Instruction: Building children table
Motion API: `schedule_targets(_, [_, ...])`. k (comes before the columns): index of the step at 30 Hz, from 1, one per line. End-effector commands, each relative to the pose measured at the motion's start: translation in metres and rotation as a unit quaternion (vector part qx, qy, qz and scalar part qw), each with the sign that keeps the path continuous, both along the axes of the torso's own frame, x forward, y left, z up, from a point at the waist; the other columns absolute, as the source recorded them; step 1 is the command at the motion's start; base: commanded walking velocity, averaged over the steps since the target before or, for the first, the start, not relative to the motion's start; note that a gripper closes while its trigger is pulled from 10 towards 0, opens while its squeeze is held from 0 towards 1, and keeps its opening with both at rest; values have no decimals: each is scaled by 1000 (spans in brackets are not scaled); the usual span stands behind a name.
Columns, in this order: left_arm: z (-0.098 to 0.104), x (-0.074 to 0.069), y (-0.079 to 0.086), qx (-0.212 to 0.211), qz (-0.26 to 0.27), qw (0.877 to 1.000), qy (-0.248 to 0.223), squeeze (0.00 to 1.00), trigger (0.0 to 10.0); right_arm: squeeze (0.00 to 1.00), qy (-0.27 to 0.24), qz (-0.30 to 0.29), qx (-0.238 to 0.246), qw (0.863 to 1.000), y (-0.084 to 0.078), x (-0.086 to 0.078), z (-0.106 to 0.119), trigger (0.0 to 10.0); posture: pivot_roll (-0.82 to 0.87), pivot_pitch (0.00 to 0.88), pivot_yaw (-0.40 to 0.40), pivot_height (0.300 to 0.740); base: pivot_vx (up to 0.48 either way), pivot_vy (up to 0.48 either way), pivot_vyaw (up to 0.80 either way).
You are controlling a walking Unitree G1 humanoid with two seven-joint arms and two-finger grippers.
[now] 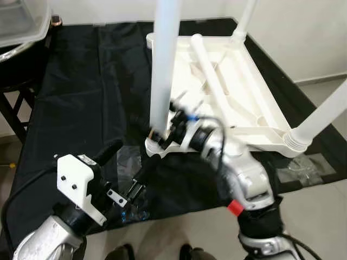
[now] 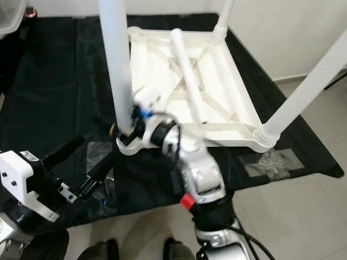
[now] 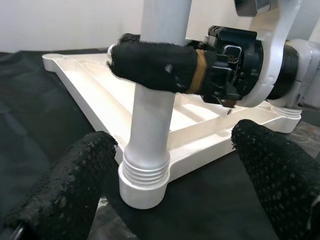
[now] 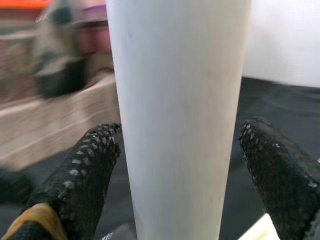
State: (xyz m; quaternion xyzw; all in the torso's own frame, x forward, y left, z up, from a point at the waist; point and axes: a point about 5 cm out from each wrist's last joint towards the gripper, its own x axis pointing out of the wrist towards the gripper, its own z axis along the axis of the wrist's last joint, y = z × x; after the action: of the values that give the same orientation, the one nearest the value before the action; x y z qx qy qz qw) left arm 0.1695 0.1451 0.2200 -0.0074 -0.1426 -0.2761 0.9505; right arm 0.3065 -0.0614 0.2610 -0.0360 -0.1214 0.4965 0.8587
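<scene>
Upturned white children's table top (image 1: 238,86) lying on a black cloth (image 1: 92,86) spread over a table, its ribbed underside facing up. A loose leg (image 1: 209,70) rests inside the underside. Upright legs stand in three corners: near-left leg (image 1: 164,65), near-right leg (image 1: 322,114), far leg (image 1: 244,21). The right pincer (image 3: 165,67) is at the near-left leg just above its threaded socket, fingers spread to either side of it. The left pincer (image 1: 130,168) hovers spread just beside that corner. A clear bin (image 1: 21,21) sits at far left. Bare tile floor (image 1: 320,216) shows below the cloth's near edge.
</scene>
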Motion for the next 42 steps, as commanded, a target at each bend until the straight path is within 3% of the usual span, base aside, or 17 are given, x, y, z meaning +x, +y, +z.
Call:
schedule_targets(1, [-1,-3,-1,5,1,1000,7,0,10000,220,-5,50,-8,999,-4,1,2,10000,132,273,-64,740,0,0,0])
schedule_targets(2, [-2,-5,-1,4,3,1000,9,0,10000,0,-16,117,-37,992,-9,2,7,10000,138,280,-65,740,0,0,0])
schedule_targets(8, [-1,-9,-1,4,7,1000,13,0,10000,0,-31,227,-82,970,-16,12,20,10000,158,299,-72,740,0,0,0])
schedule_targets(11, [0,-10,-1,4,9,1000,14,0,10000,0,-33,232,-76,969,-15,19,25,10000,160,301,-71,740,0,0,0])
schedule_targets(12, [0,-12,-1,5,11,1000,15,0,10000,0,-32,241,-72,967,-14,27,28,0,170,306,-73,740,0,0,0])
schedule_targets(17, [1,-16,1,8,20,1000,17,0,10000,0,-25,293,-112,949,-17,36,26,0,185,313,-77,740,0,0,0])
schedule_targets(27, [0,-14,0,6,22,1000,18,0,10000,0,-25,306,-117,944,-31,41,22,0,166,305,-79,740,0,0,0])
schedule_targets(31, [0,-12,-1,4,21,1000,16,0,10000,0,11,158,-66,985,-29,39,-8,0,137,290,-92,740,0,0,0])
schedule_targets(32, [0,-12,-1,4,21,1000,16,0,10000,0,11,158,-66,985,-29,39,-8,0,137,290,-92,740,0,0,0])
schedule_targets(33, [-1,-10,0,3,22,1000,16,0,10000,0,44,-80,-69,993,-29,46,-28,0,123,285,-90,740,0,0,0])
schedule_targets(34, [-2,-10,1,3,23,1000,16,0,10000,0,85,-283,-21,955,-46,38,-43,0,123,285,-90,740,0,0,0])
schedule_targets(35, [-2,-10,1,3,23,1000,16,0,10000,0,85,-283,-21,955,-46,38,-43,0,123,285,-90,740,0,0,0])
schedule_targets(36, [-2,-9,2,3,23,1000,16,0,10000,0,120,-422,6,899,-66,26,-56,0,117,285,-91,740,0,0,0])
schedule_targets(37, [-2,-9,2,3,23,1000,16,0,10000,0,120,-422,6,899,-66,26,-56,0,117,285,-91,740,0,0,0])
schedule_targets(38, [-2,-8,2,2,23,1000,14,0,10000,0,147,-405,-22,902,-61,4,-77,0,110,284,-75,740,0,0,0])
schedule_targets(40, [-2,-8,2,2,23,1000,14,0,10000,0,147,-405,-22,902,-61,4,-77,0,110,284,-75,740,0,0,0])
schedule_targets(42, [-1,-5,1,3,13,1000,9,0,10000,0,162,-331,-51,928,-50,-13,-91,0,99,263,-75,740,0,0,0])
